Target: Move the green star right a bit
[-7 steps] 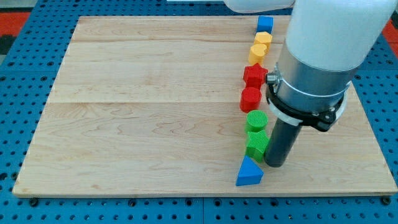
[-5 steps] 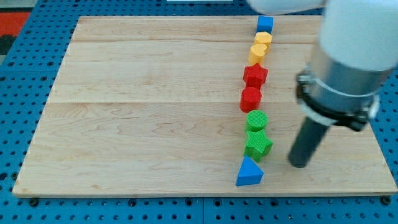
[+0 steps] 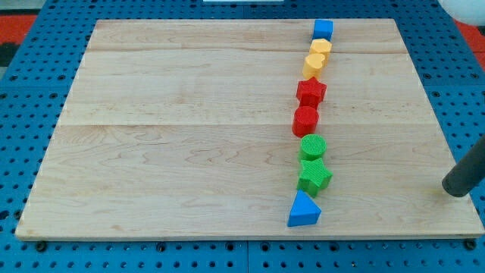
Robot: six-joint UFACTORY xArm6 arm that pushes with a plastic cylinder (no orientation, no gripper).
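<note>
Though well apart, my tip (image 3: 457, 190) right of the green star (image 3: 314, 175); claw state untellable.

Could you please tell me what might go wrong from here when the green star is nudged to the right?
1. My tip sits at the board's right edge, on the wrong side of the green star; crossing the tight column could clip a block.
2. The green cylinder appears to touch the star, so it may get dragged along.
3. The blue triangle lies just below and could be knocked off the wooden board.
</note>
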